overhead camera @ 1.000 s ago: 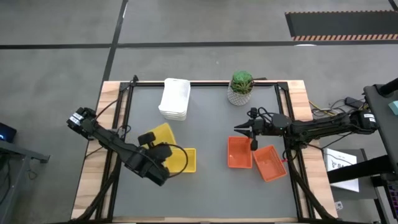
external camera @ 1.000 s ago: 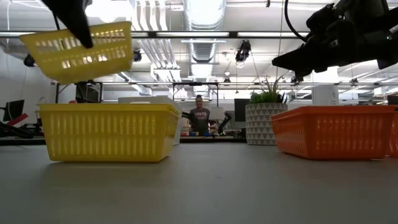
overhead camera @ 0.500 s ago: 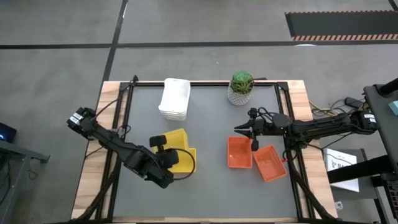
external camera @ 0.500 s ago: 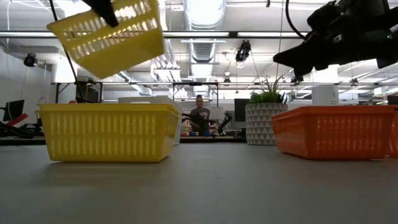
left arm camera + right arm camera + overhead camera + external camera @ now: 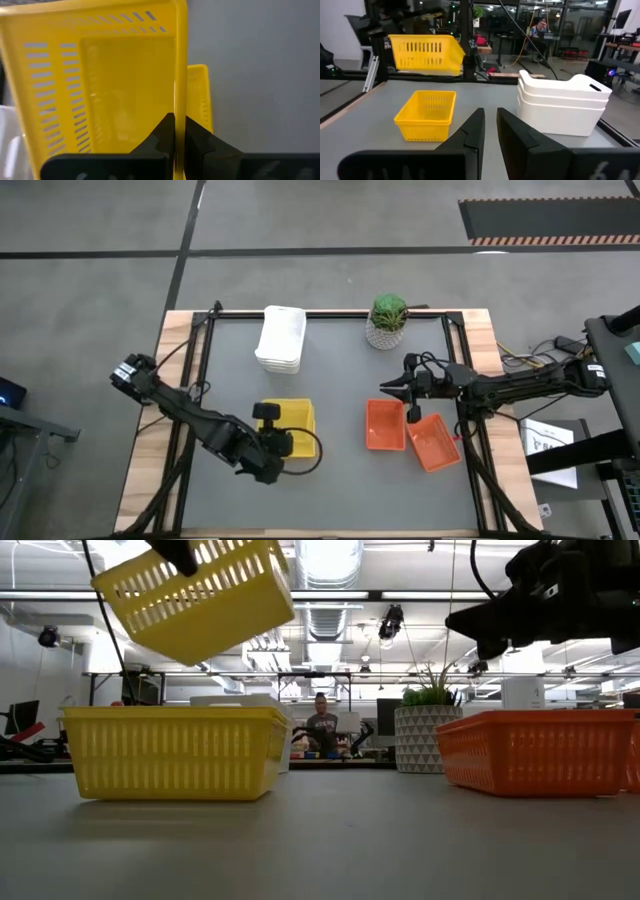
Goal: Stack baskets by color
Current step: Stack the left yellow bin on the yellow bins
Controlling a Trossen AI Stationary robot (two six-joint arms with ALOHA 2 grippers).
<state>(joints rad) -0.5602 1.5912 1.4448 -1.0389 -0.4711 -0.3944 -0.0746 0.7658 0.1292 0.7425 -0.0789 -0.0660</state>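
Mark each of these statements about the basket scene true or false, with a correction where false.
1. The left gripper is shut on a yellow basket held in the air. True.
2. The white baskets are spread out singly. False: they sit stacked.
3. The right gripper holds an orange basket. False: it holds nothing, hovering above the orange baskets.
4. A second yellow basket rests on the table. True.
5. The plant stands near the table's far edge. True.

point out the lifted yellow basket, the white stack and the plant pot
lifted yellow basket (image 5: 195, 600), low view, on its slotted side wall
white stack (image 5: 281, 338), high view, on the top basket's floor
plant pot (image 5: 428, 740), low view, on its patterned front
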